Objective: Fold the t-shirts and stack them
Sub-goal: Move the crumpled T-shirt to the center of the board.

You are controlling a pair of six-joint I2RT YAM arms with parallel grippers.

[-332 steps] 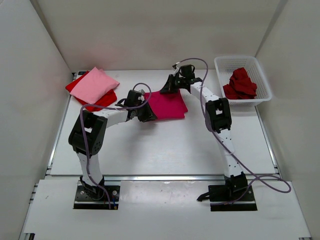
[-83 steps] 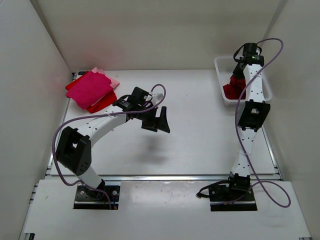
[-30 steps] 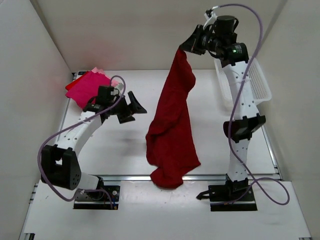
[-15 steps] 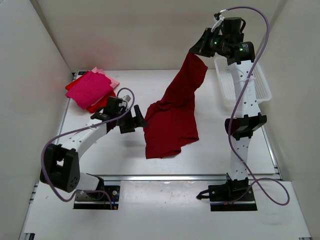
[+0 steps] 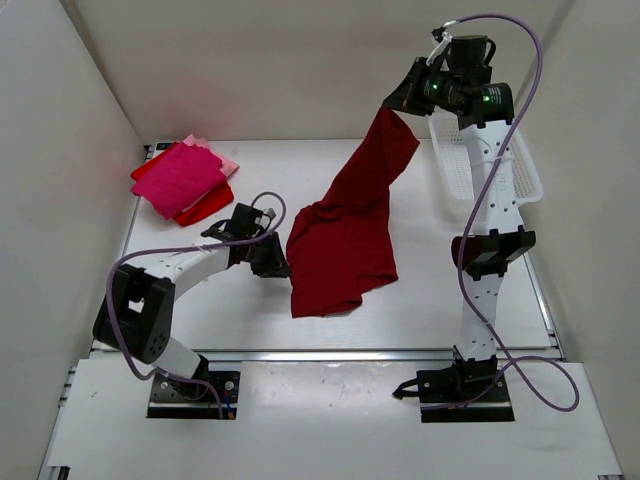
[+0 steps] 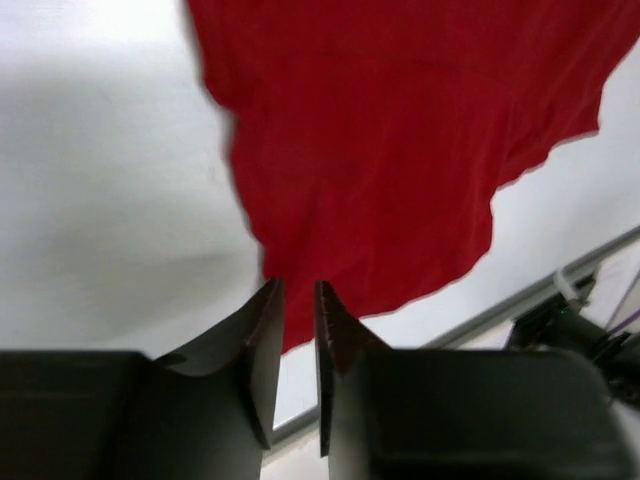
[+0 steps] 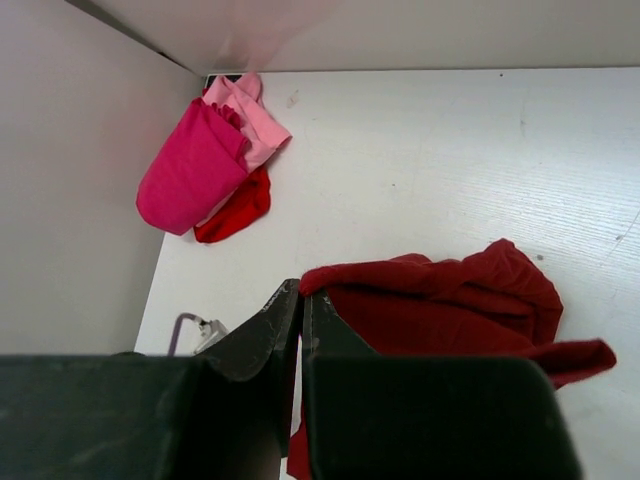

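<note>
Right of the three-shirt stack, my right gripper is clenched on the dangling dark red t-shirt. The left gripper is at its hem, not gripping. Last one to fold.

Left pincer narrower, at dark red t-shirt

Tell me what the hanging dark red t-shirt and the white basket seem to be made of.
Dark red t-shirt: soft, matte cloth, probably a cotton-like knit. It hangs limp in loose folds with no shine. White basket: looks like rigid moulded plastic, smooth. Its thin open lattice walls hold their shape.
</note>
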